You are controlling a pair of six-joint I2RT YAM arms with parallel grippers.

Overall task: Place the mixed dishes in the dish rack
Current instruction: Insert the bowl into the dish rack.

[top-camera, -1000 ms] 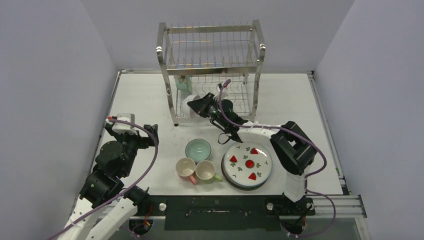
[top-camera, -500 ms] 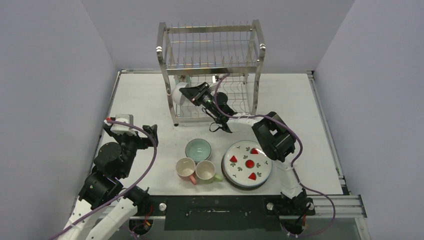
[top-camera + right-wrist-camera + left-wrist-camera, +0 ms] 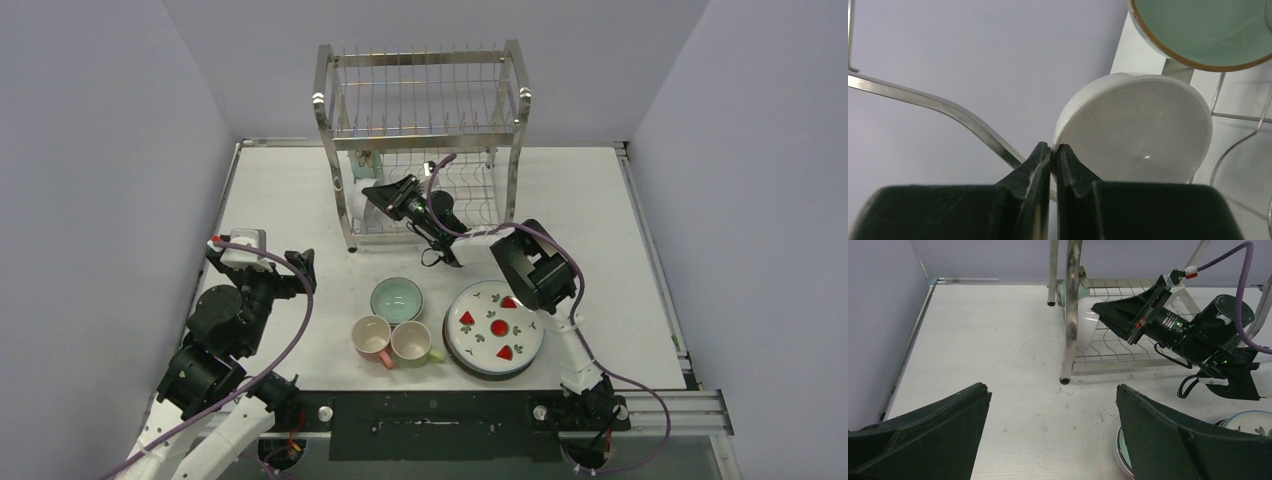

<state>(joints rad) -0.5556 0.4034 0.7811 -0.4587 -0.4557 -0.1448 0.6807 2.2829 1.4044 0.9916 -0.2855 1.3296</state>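
The dish rack [image 3: 422,140] stands at the far edge of the table [image 3: 600,200], its open front towards your arms so both tiers can be reached. The strawberry plate [image 3: 495,328] lies flat near the table's near edge, not yet loaded.

Your right gripper [image 3: 1053,150] reaches into the lower tier's left end, fingers pinched on the rim of the white bowl [image 3: 1138,130]. The bowl is held on edge, apparently so the wires can prop it beside the racked mint bowl [image 3: 1208,30].

A second mint bowl [image 3: 396,298], the pink mug [image 3: 372,338] and the green mug [image 3: 412,342] sit grouped left of the plate.

Your left gripper [image 3: 1050,395] is spread wide and empty, near the table's left edge.
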